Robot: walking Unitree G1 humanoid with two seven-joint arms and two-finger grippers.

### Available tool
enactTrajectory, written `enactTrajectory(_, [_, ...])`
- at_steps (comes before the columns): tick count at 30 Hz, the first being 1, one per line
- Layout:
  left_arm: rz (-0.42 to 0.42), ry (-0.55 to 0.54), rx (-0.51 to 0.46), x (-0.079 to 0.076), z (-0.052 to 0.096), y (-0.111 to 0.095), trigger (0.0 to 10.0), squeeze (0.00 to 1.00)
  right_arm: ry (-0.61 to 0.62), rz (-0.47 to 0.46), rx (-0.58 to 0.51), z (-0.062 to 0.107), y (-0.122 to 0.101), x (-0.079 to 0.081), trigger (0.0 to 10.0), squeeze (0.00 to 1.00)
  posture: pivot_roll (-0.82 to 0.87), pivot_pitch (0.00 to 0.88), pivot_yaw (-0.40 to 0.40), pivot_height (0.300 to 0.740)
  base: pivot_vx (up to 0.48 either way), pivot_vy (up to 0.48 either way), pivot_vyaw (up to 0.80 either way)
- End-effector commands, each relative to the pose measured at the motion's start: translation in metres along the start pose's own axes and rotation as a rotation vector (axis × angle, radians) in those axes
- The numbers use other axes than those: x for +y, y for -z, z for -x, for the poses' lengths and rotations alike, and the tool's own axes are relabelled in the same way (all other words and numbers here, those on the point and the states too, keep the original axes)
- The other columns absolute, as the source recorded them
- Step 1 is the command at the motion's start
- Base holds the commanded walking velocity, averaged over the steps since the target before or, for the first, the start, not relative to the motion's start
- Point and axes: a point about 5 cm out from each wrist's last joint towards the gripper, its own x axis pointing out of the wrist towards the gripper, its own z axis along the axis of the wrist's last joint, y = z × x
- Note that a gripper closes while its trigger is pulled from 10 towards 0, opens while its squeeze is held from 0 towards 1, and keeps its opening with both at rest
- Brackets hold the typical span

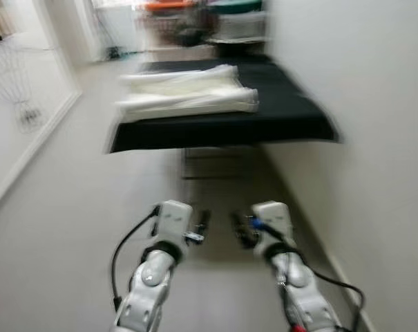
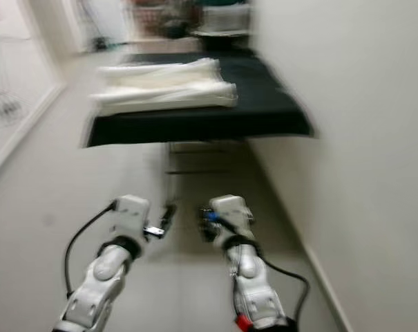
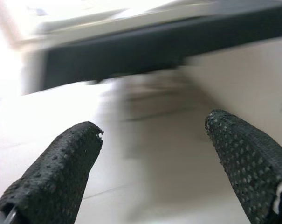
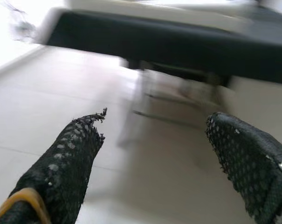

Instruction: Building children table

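Note:
A table covered with a black cloth (image 1: pixel 278 117) stands ahead against the right wall. On it lies an upturned white tabletop with long round legs on it, blurred. My left gripper (image 1: pixel 203 223) and right gripper (image 1: pixel 238 227) hang side by side over the floor, well short of the table. Both are open with nothing between their fingers. In the left wrist view the black fingers (image 3: pixel 57 177) frame the floor and the table's edge (image 3: pixel 131 51). The right wrist view has its fingers (image 4: pixel 66 163) apart before the table's underside (image 4: pixel 178 42).
A white wall (image 1: pixel 374 138) runs along the right. A pale wall with a skirting board (image 1: pixel 29 149) lines the left. Blurred shelves with bins (image 1: pixel 209 21) stand behind the table. A dark frame (image 1: pixel 209 162) sits under the table. Bare floor (image 1: pixel 77 228) lies between me and the table.

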Motion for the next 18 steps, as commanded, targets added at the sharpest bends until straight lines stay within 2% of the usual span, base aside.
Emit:
enactTrajectory(1, [0.013,0.007,0.041,-0.0057,-0.0009,0.0070,10.0,0.00,-0.013,-0.005,0.025,0.0055,0.0078,0.0022,10.0,0.00,-0.03,0.000,0.009,0.740,0.334,0.000,0.00])
enactTrajectory(18, [0.012,0.005,0.045,-0.0040,-0.0014,0.0079,10.0,0.00,-0.017,0.000,0.029,0.0042,0.0082,0.0043,10.0,0.00,-0.02,0.000,0.009,0.740,0.325,0.000,0.00])
